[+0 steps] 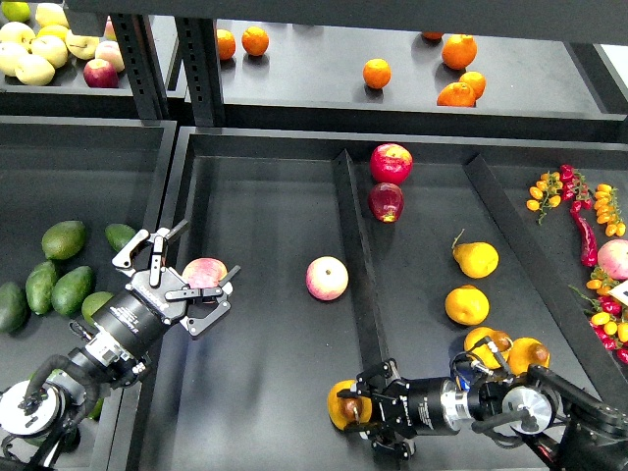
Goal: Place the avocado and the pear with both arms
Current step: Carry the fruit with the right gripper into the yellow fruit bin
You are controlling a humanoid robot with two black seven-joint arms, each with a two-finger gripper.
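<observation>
The orange-yellow pear [343,405] with a dark spot sits at the near end of the middle tray's left compartment, just left of the divider [359,285]. My right gripper [361,412] comes in from the right across the divider, and its fingers close on the pear. My left gripper [184,273] is open and empty, its fingers spread beside a pink-red apple [203,272] at the left edge of that compartment. Several avocados lie in the left tray; a darker, elongated one [73,289] is left of my left arm. I cannot tell which is the task's avocado.
A second pink apple [327,278] lies mid-compartment. Two red apples [391,163] sit at the far end of the right compartment, with a stemmed yellow pear [476,259] and orange-yellow fruit [467,305] nearer. Peppers and small tomatoes [589,231] lie at the right. Oranges [377,73] sit on the back shelf.
</observation>
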